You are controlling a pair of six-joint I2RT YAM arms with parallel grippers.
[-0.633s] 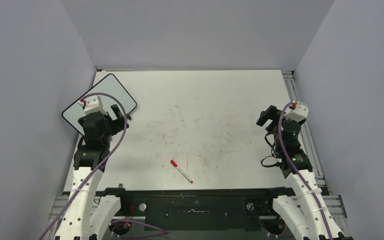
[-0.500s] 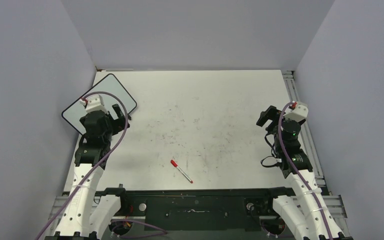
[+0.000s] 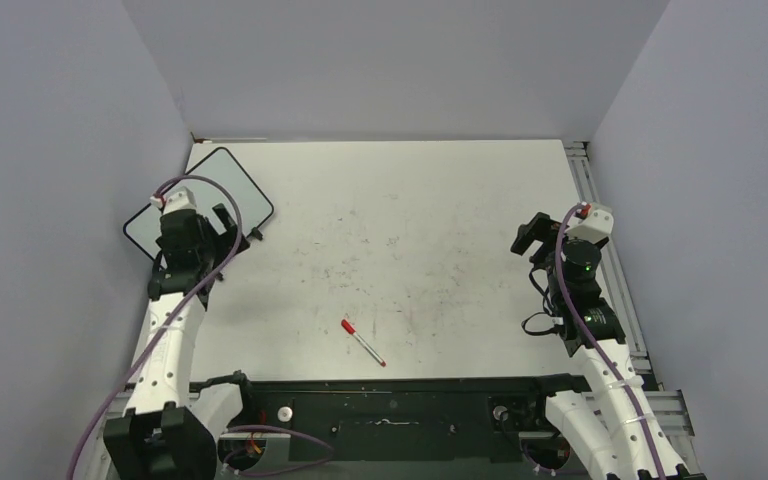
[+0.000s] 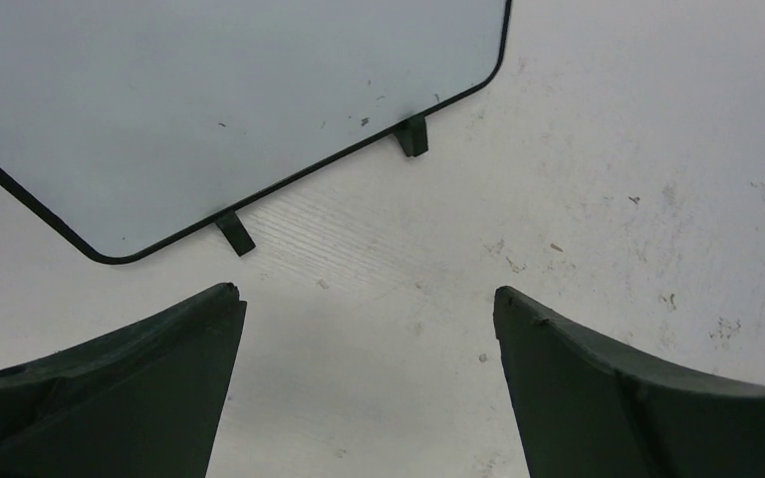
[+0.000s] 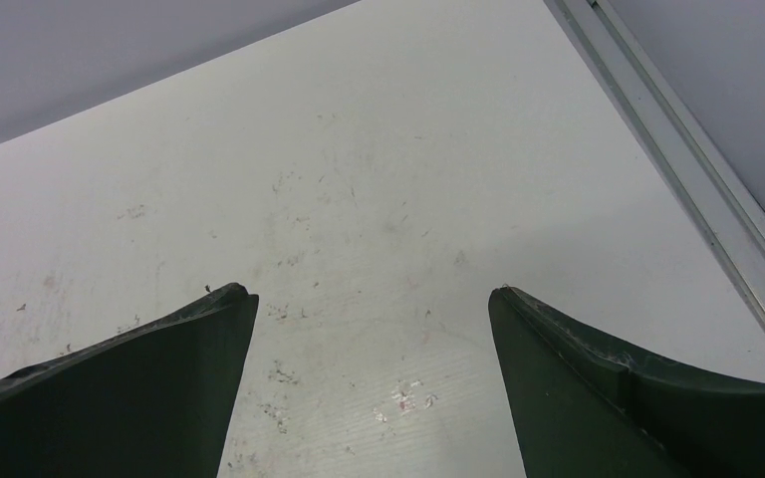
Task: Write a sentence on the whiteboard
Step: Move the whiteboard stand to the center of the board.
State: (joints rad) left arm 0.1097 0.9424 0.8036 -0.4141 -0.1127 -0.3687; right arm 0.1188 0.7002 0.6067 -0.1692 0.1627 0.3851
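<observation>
Count: 1 whiteboard, 1 marker, 2 grippers.

Left gripper (image 4: 366, 294): fingers wide apart, nothing between them but bare table (image 3: 410, 200).

Whiteboard (image 4: 239, 100) sits just ahead of the left gripper and off to its left. The near long edge runs diagonally past the fingertips without touching them. Both of its black feet show in the left wrist view: one (image 4: 236, 234) just ahead of the left finger, the other (image 4: 414, 136) further out, ahead of the gap. The face is plain white bar a few dark specks.

Marker (image 3: 362, 341): red cap, white body, lying flat on the table. It is back toward the arm bases, between the two grippers and well apart from both.

Right gripper (image 5: 371, 291): fingers also spread wide and holding nothing, with scuffed tabletop ahead of them. The whiteboard is well off to its left.
</observation>
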